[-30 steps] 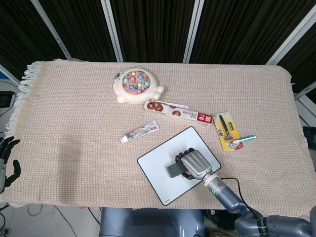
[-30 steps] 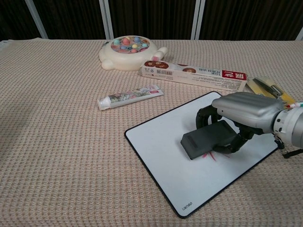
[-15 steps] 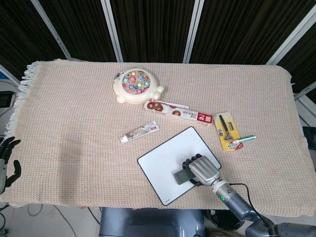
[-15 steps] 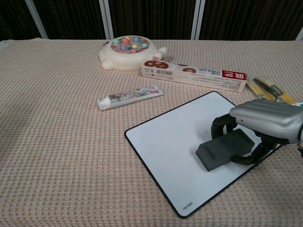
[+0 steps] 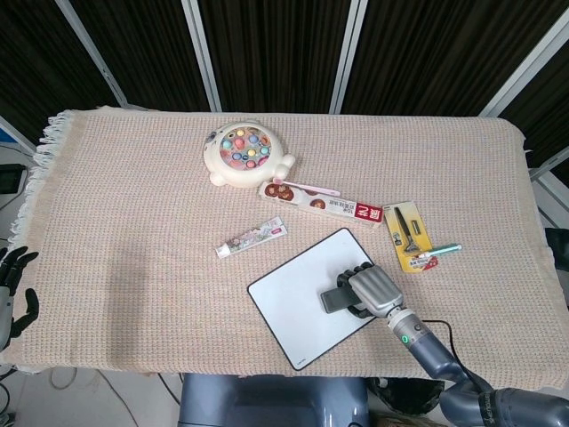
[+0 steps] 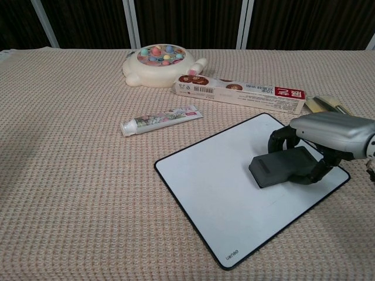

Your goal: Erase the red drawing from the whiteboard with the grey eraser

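The whiteboard [image 5: 289,301] [image 6: 222,187] lies tilted on the cloth at front right. Its visible surface is plain white, with no red marks showing. My right hand [image 5: 374,291] [image 6: 328,133] holds the grey eraser [image 5: 337,299] [image 6: 282,166] flat on the board's right part. The fingers curl over the eraser's far end and hide the board beneath. At the far left edge of the head view, off the table, my left hand [image 5: 11,286] hangs with fingers apart and holds nothing.
A toothpaste tube [image 5: 252,237] [image 6: 161,119] lies left of the board. Behind it are a long box [image 5: 322,205] [image 6: 241,91] and a round fishing toy [image 5: 244,153] [image 6: 159,60]. A carded tool pack [image 5: 407,234] and pen [image 5: 437,253] lie to the right.
My right hand swept the eraser from the board's middle toward its front right, then back up to the right part. The red marks seen beside the eraser a second ago are gone.
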Available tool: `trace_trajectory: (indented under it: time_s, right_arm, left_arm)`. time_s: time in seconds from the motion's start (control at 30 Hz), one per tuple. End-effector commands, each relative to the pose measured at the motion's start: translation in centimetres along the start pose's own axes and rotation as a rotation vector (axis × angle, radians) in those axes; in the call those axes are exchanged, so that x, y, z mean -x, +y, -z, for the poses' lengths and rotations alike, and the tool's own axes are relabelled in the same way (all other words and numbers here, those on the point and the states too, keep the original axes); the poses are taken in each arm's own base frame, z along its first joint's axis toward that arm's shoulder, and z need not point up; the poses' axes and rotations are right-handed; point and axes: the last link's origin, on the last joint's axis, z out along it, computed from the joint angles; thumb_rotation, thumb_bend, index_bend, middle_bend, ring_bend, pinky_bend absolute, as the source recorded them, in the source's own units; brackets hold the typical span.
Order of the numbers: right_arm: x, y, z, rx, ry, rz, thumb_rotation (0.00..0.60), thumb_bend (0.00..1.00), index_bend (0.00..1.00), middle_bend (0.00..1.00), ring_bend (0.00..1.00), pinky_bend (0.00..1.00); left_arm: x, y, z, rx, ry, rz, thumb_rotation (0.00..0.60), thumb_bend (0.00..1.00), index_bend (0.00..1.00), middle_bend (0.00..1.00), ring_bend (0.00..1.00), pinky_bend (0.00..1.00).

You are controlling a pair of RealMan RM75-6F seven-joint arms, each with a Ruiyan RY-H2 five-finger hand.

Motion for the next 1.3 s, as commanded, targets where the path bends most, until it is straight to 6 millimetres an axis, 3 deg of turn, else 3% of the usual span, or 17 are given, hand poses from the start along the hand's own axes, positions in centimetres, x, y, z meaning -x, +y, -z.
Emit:
trace_trajectory:
  time_s: [0.03, 0.2, 0.37, 0.57, 0.77, 1.0, 1.3]
  right_arm:
    - [0.0, -0.2, -0.5, -0.003, 0.006, -0.003, 0.6, 0.43, 0.5, 0.47, 0.42, 0.32]
    - [-0.5, -1.2, -0.6, -0.031, 0.023, 0.004, 0.6, 0.43, 0.5, 0.47, 0.42, 0.32]
    - [-1.6, -0.7, -0.4, -0.015, 0.054, -0.001, 0.6, 0.43, 0.5, 0.47, 0.42, 0.32]
    - [-4.9, 2.4, 1.2, 0.056, 0.1, -0.057, 0.6, 0.43, 0.5, 0.47, 0.42, 0.32]
    - [-6.2, 5.8, 3.3, 0.105, 0.116, -0.06, 0.6, 0.43, 0.5, 0.47, 0.42, 0.32]
    - [-5.4, 9.5, 6.0, 0.18, 0.075, -0.032, 0.6, 0.42, 0.5, 0.47, 0.41, 0.32]
    - [-2.8, 11.6, 7.2, 0.232, 0.032, -0.04, 0.6, 0.41, 0.5, 0.44, 0.39, 0.28]
  left_arm:
    - [0.0, 0.0, 0.0, 0.0, 0.0, 0.0, 0.6, 0.64, 0.17, 0.09, 0.02, 0.0]
    - [0.0, -0.1, 0.0, -0.003, 0.0, -0.001, 0.6, 0.64, 0.17, 0.09, 0.02, 0.0]
    - [-0.1, -0.1, -0.1, -0.004, 0.0, -0.002, 0.6, 0.64, 0.17, 0.09, 0.02, 0.0]
    - [-0.2, -0.3, -0.2, -0.007, 0.001, -0.008, 0.6, 0.64, 0.17, 0.09, 0.02, 0.0]
    - [-0.2, -0.1, -0.2, -0.002, 0.003, -0.011, 0.6, 0.64, 0.17, 0.09, 0.02, 0.0]
    - [0.1, 0.2, -0.2, 0.007, 0.0, -0.015, 0.6, 0.64, 0.17, 0.09, 0.02, 0.0]
    - [0.2, 0.2, -0.1, 0.005, 0.001, -0.018, 0.6, 0.64, 0.17, 0.09, 0.02, 0.0]
